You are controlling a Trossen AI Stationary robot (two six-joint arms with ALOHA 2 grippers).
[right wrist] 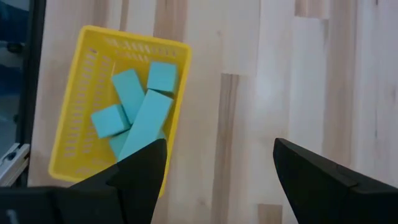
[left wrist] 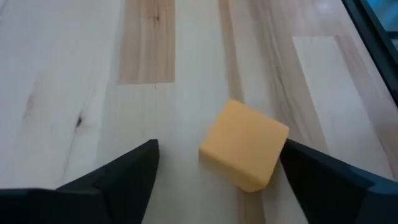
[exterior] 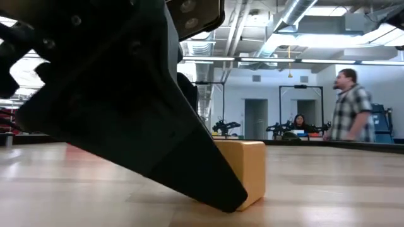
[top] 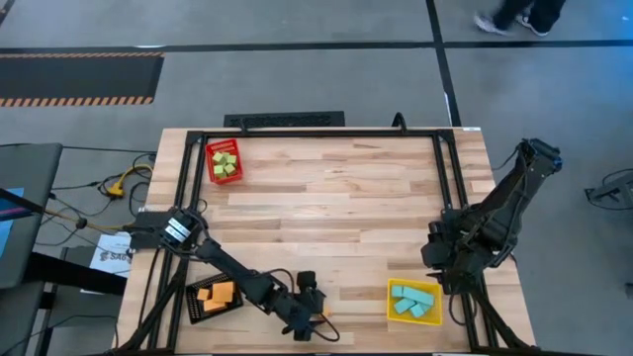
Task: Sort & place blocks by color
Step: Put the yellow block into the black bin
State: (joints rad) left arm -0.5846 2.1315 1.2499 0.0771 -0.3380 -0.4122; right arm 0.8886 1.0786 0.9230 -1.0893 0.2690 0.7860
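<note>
I'm straddling the last orange cube [left wrist: 244, 144] with the left gripper [left wrist: 217, 171] open; next I'm closing, then binning.

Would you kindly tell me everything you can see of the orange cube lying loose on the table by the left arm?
The orange cube is a small, solid, matte block with softly rounded edges and plain, unmarked faces. It sits flat on the wooden table near the front edge, turned at an angle to the wood grain. The left gripper is lowered around it, open, a dark finger on either side. One finger looks very close to a corner; contact cannot be confirmed.
</note>
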